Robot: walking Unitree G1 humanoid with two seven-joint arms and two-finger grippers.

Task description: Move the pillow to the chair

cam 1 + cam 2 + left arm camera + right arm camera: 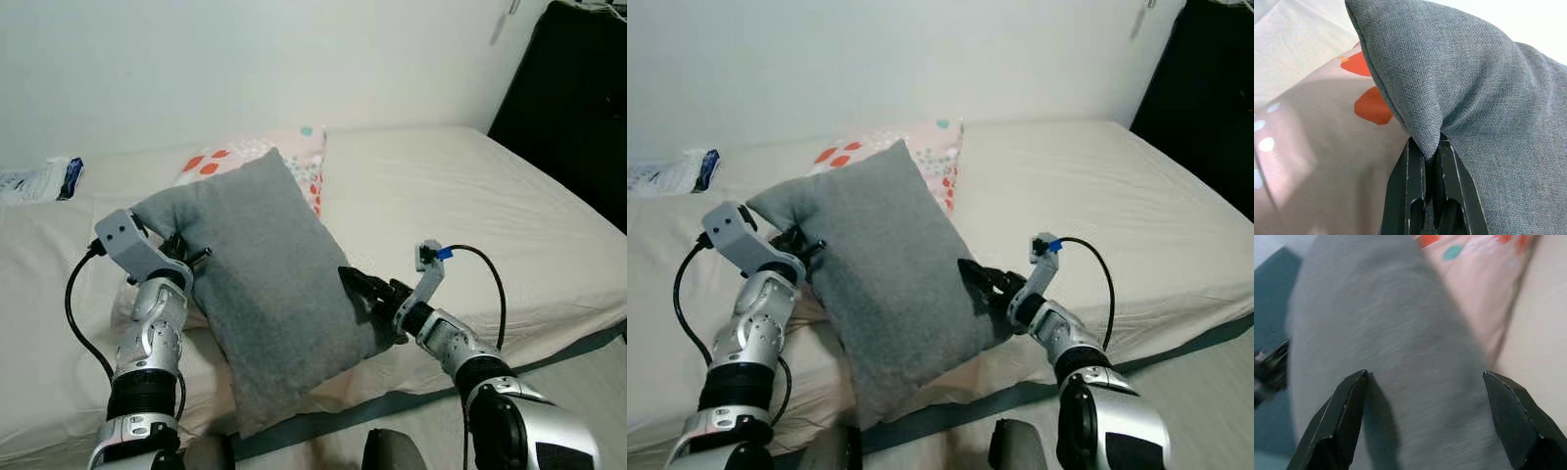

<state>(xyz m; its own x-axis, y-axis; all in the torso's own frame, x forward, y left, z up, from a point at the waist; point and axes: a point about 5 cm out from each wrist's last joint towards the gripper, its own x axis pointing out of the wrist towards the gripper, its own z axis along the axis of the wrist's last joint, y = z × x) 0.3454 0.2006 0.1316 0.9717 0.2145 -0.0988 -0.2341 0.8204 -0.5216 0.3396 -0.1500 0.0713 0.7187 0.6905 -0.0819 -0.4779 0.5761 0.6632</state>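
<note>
Over the near edge of the bed [509, 206] hangs the grey pillow [269, 284], tilted on the diagonal: its long axis runs from a top corner toward the wall down to a bottom corner that juts past the mattress edge. Left end effector [1431, 161] is clenched on a pinched fold at the pillow's left edge. Right end effector [1425, 426] is spread wide, its fingers [1347, 406] straddling the pillow's right side. Behind, touching the grey one, lies a pink patterned pillow [304, 157]. A plastic packet [39, 179] sits well apart at the far left. Right of the pillows the mattress is open; a dark cabinet [573, 98] stands at its far right
</note>
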